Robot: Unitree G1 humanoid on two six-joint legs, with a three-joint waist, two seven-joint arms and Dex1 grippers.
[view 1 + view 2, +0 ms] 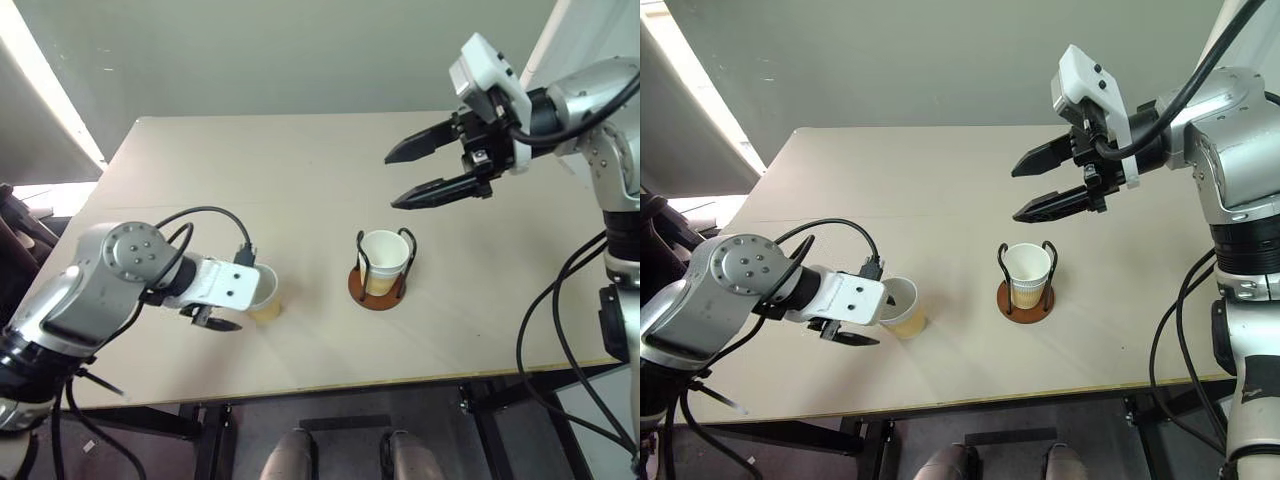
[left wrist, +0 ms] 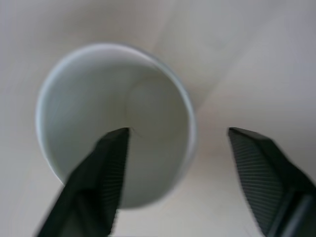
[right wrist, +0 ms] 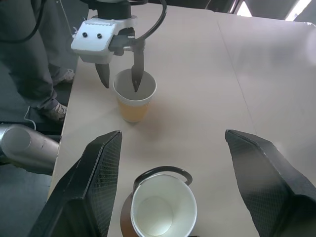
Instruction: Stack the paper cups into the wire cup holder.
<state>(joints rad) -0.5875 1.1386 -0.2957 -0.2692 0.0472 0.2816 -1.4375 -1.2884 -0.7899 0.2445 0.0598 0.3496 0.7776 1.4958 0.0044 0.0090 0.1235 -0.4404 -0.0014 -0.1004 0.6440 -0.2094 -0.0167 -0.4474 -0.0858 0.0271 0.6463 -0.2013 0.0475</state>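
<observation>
One paper cup (image 1: 384, 256) stands upright inside the wire cup holder (image 1: 377, 293), a brown disc with black wire loops, near the middle of the table. A second paper cup (image 1: 903, 309) stands upright to its left, closer to the front edge. My left gripper (image 2: 177, 131) is open and points down over this cup. One of its fingers (image 3: 136, 78) is inside the cup and the other is outside, so the wall lies between them without being pinched. My right gripper (image 1: 392, 182) hangs open and empty in the air, above the table beyond the holder.
The pale wooden table (image 1: 300, 180) has its front edge close below the left cup. A person's legs (image 3: 29, 54) stand beside the table near my left arm. Black cables hang off both arms.
</observation>
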